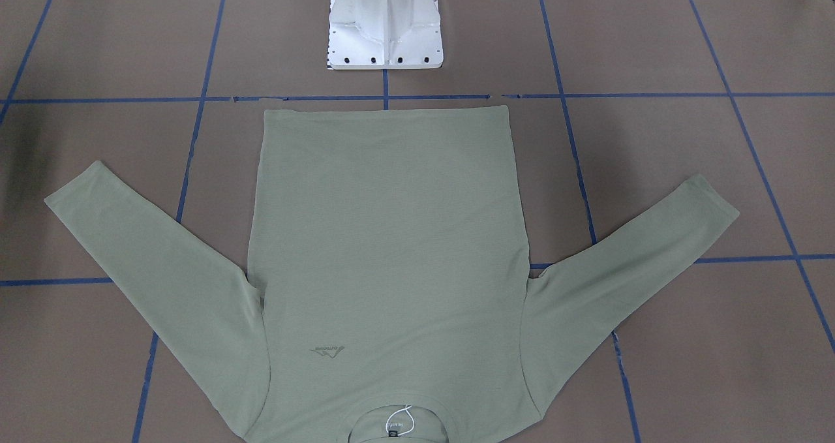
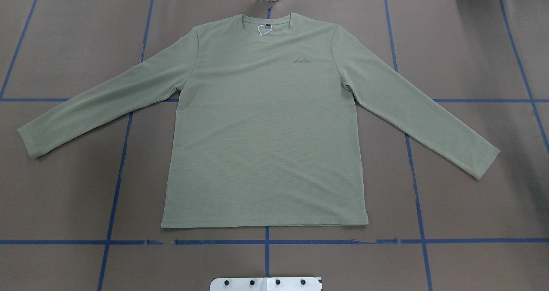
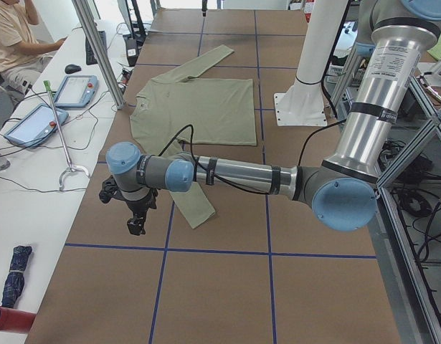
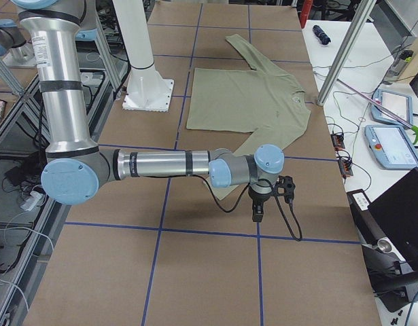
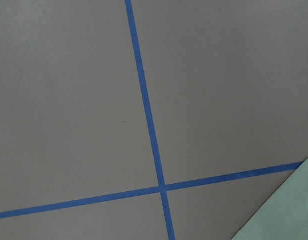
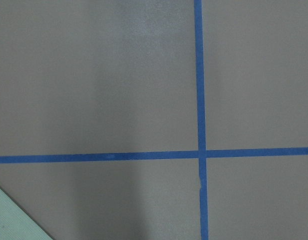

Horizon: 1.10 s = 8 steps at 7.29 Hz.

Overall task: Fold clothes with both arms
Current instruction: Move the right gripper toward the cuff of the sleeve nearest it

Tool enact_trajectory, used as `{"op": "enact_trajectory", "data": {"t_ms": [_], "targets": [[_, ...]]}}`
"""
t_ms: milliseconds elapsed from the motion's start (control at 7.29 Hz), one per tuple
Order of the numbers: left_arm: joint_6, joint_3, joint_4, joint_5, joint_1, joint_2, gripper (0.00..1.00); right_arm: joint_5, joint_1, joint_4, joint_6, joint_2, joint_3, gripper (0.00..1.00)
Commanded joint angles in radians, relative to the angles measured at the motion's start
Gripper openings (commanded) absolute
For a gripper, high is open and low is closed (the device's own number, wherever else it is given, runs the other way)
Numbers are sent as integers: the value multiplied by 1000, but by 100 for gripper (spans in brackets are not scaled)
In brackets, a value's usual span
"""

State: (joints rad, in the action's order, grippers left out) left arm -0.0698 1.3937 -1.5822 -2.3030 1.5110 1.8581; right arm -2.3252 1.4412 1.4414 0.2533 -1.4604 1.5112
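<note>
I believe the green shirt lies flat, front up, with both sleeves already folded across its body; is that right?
Not quite. The shirt lies flat, front up, but its sleeves are spread out to the sides on the table, not folded across its body. The overhead exterior view shows this.

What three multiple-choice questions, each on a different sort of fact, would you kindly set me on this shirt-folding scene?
1. The shirt's neckline points:
A. away from the white pedestal
B. toward that pedestal
C. toward the robot's left

2. The tape lines on the table are:
A. red
B. yellow
C. blue

3. The shirt is:
A. folded in half
B. spread flat, both sleeves out
C. bunched in a heap

Answers:
1 A, the overhead view shows neckline and pedestal at opposite ends.
2 C, every view shows a blue grid.
3 B, the body lies smooth and each sleeve angles outward.
</note>
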Motion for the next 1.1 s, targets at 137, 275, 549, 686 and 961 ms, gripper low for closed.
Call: {"op": "enact_trajectory", "data": {"t_ms": [137, 275, 549, 686, 961], "targets": [[-12, 128, 4, -76, -5, -66, 100, -2, -2, 1, 4, -1, 1, 100], [-12, 126, 1, -69, -5, -83, 100, -5, -2, 1, 6, 0, 6, 100], [-10, 125, 1, -70, -8, -103, 100, -2, -25, -33, 3, 3, 9, 100], [-10, 126, -4, -75, -14, -106, 100, 3, -77, -177, 12, -17, -3, 100], [-13, 136, -34, -84, -20, -93, 100, 21, -175, -333, 183, -46, -17, 100]]}}
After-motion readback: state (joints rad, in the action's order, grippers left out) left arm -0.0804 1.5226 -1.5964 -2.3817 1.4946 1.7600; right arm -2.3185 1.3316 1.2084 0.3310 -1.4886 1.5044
